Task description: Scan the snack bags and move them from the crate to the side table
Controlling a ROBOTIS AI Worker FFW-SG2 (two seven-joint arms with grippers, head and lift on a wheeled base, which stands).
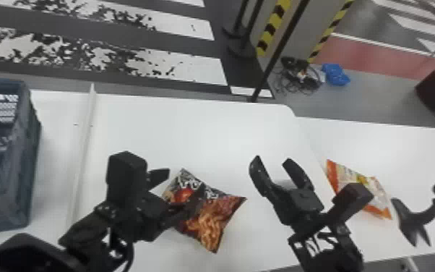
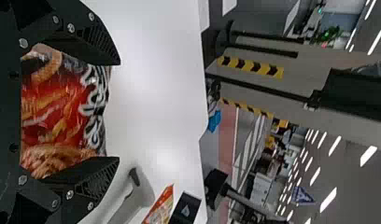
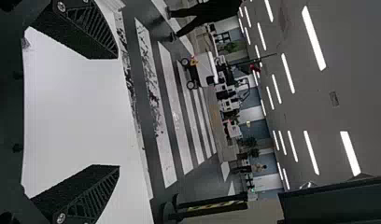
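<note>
The dark snack bag (image 1: 209, 220) with noodle artwork lies at the white middle table, and my left gripper (image 1: 186, 179) is over its upper left part. In the left wrist view, red and black packaging of the snack bag (image 2: 62, 107) shows between the well-spaced fingers of my left gripper (image 2: 117, 110). To the right, my right gripper (image 1: 272, 159) stands open above the table, with nothing between its fingers; so does the right gripper (image 3: 118, 112) in its wrist view. An orange and white snack bag (image 1: 375, 191) lies on the right-hand table, partly behind the right arm.
The blue-grey crate (image 1: 34, 144) stands at the far left. A raised white strip (image 1: 85, 144) runs between it and the middle table (image 1: 198, 126). A black curved device (image 1: 419, 215) stands right of the orange bag. Poles and cables are on the floor behind.
</note>
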